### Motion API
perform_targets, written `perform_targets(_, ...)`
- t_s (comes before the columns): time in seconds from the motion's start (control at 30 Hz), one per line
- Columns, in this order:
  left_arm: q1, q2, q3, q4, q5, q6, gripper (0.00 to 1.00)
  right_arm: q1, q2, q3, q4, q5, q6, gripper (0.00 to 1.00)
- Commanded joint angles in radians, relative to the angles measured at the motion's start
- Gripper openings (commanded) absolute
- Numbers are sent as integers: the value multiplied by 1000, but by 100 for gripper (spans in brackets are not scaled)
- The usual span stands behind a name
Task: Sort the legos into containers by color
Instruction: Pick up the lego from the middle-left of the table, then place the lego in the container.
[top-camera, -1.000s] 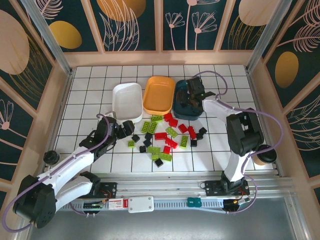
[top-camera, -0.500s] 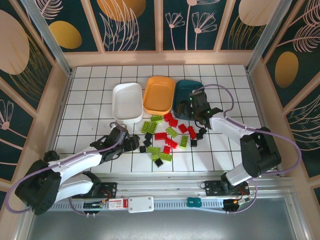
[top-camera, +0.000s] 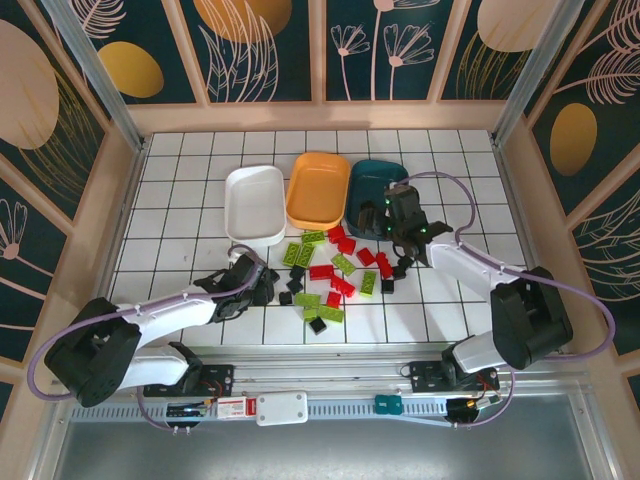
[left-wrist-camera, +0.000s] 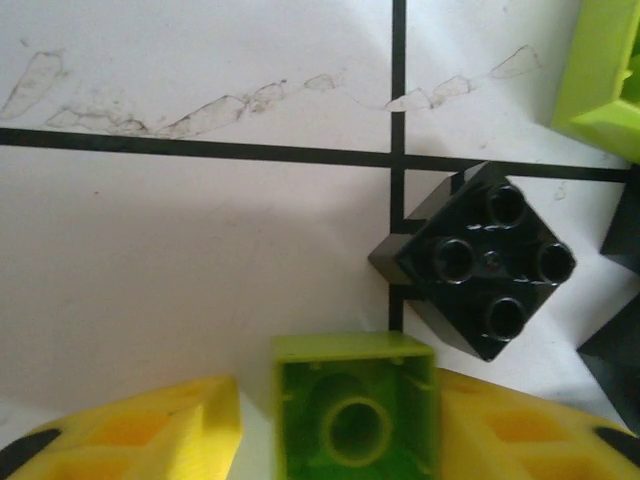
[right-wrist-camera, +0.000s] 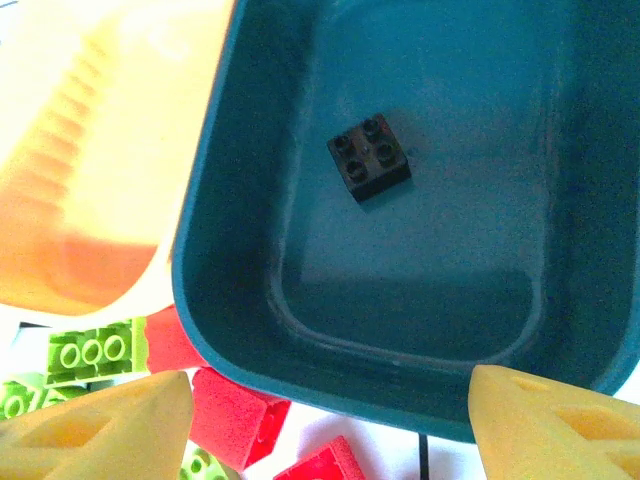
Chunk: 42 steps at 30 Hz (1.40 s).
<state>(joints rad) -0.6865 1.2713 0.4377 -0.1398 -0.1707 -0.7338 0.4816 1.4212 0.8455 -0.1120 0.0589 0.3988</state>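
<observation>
Left claw brackets a lime brick, not quite pinching it. Probably light, stiff and slick, so squeeze its flat sides. A black brick lies at three o'clock.

Glossy hard plastic on the black brick at three o'clock, light catching its studs, and at six o'clock the lime green brick is smooth, opaque plastic. The white desk looks matt and scuffed towards twelve, while the dark teal tray shows smooth plastic with a soft sheen.
</observation>
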Motion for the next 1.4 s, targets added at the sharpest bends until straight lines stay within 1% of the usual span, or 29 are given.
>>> perform_targets(0.0, -1, 21, -6, 104, 54, 0, 44, -1, -41, -24, 9, 20, 9, 73)
perform_targets(0.17, -5, -97, -6, 42, 58, -23, 28, -3, -63, -52, 18, 19, 15, 73)
perform_targets(0.3, -5, -175, 54, -11, 59, -19, 25, -3, -97, -86, 28, 1, 30, 74)
perform_targets(0.4, -4, -159, 154, 2, 47, 7, 25, -2, -128, -124, 34, -13, 48, 73)
perform_targets(0.5, -5, -38, 306, 55, 43, 52, 25, 4, -154, -154, 35, -18, 64, 73)
perform_targets(0.57, -2, 80, 433, 84, 26, 89, 25, 10, -174, -174, 32, -17, 73, 73)
perform_targets(0.63, 11, 216, 562, 94, 31, 119, 24, 14, -194, -191, 23, -7, 82, 73)
perform_targets(0.77, 51, 484, 814, 69, 53, 143, 22, 21, -241, -223, -3, 2, 92, 74)
perform_targets(0.83, 71, 589, 929, 45, 62, 142, 21, 26, -269, -242, -14, 7, 97, 73)
perform_targets(1.0, 93, 776, 1120, -12, 76, 139, 21, 31, -339, -289, -38, 12, 115, 73)
perform_targets(1.07, 93, 833, 1186, -40, 77, 136, 24, 32, -364, -303, -46, 13, 119, 74)
perform_targets(1.1, 93, 857, 1208, -52, 77, 136, 28, 32, -372, -308, -51, 13, 121, 74)
perform_targets(1.23, 93, 933, 1300, -96, 73, 134, 50, 34, -405, -322, -64, 12, 127, 74)
perform_targets(1.37, 93, 944, 1353, -117, 76, 133, 64, 35, -421, -326, -72, 9, 132, 75)
